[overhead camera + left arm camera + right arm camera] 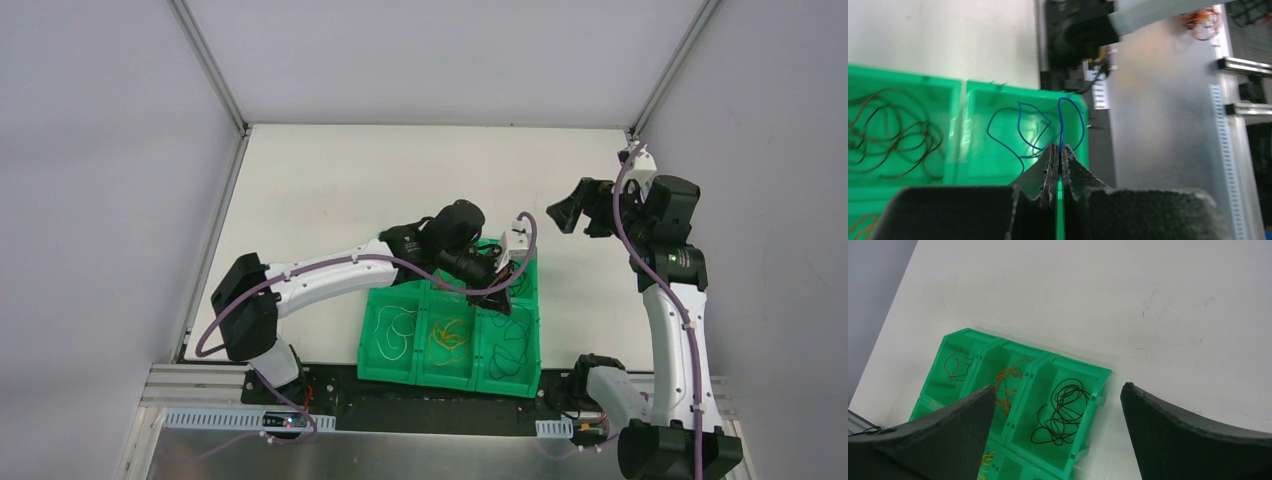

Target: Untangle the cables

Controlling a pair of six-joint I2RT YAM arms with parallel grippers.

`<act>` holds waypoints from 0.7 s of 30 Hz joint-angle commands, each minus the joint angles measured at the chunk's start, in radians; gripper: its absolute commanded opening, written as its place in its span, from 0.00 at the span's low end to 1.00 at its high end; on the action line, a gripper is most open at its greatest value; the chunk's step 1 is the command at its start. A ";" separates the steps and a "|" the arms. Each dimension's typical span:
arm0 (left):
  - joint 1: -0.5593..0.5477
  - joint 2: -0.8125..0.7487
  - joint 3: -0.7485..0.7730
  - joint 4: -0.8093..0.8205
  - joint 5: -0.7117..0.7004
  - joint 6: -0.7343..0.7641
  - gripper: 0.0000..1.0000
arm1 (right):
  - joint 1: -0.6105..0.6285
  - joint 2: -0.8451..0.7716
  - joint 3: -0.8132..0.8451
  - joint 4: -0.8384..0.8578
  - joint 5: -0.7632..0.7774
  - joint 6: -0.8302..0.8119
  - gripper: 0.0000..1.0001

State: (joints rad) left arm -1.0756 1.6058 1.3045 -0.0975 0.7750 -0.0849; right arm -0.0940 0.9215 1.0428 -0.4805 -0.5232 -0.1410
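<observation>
Left wrist view: left jaws pressed together, pinching a strand of the blue cable (1061, 125) right at their tips.
Blue cable: its loops lie in one compartment of the green bin (1013, 89), and the pinched strand rises from them.
Brown cables (898, 135): heaped in the compartment beside it, apart from the blue one.
Right jaws: spread wide and empty, held high over the tabletop (1098, 300), far and right of the bin, well apart from every cable.
Black cable (1063, 410): coiled alone in a corner compartment.
Risk, slip: the thin strand may slide out of the pinch if pulled fast.
Risk, snag: a loop may catch on the bin wall and drag or tip the light bin.
Risk, remix: a lifted tail may swing over the divider into the brown heap.
</observation>
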 commanded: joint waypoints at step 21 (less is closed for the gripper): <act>-0.086 0.181 0.113 -0.170 -0.241 0.383 0.14 | -0.019 0.009 -0.007 -0.006 0.006 -0.048 0.99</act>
State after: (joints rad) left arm -1.1351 1.7794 1.3560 -0.2100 0.5457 0.2283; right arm -0.1062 0.9337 1.0367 -0.4843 -0.5190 -0.1768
